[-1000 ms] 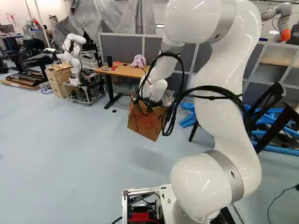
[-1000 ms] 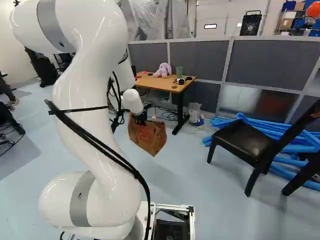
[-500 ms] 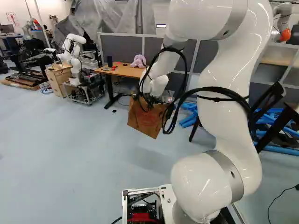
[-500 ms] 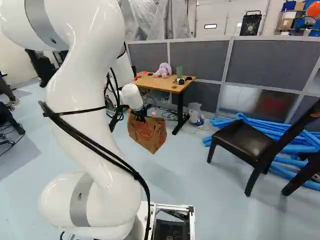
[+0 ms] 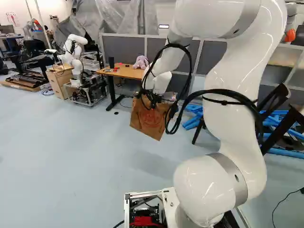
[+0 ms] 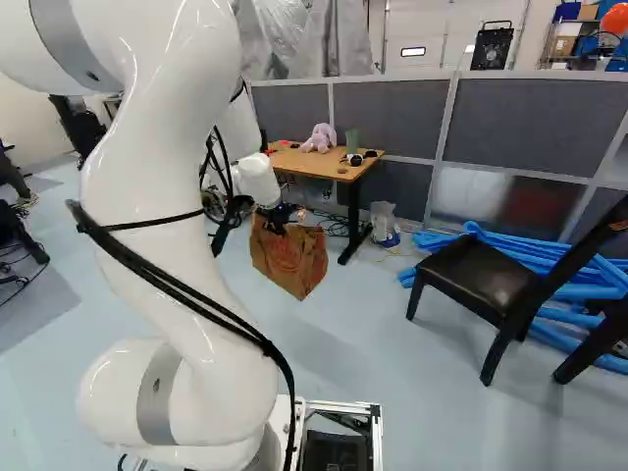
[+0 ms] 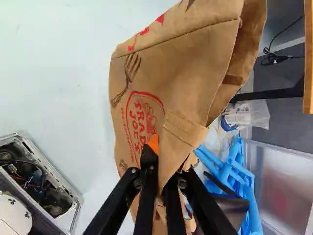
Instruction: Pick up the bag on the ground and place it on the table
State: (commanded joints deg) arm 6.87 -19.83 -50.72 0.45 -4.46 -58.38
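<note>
Two-finger gripper (image 6: 279, 220) clenches a brown paper shopping bag (image 6: 287, 263) by its upper part; it hangs beneath, contents hidden. Beyond the gripper stands a wooden-topped table (image 6: 312, 165).

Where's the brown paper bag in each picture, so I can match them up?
Left base view: about the middle, the bag hangs left of the arm's big white lower link.
Right base view: left of the middle, just right of that link.
Wrist view: between the hand's fingers and spreading ahead of them.
Shared landmark: the blue tubes.
</note>
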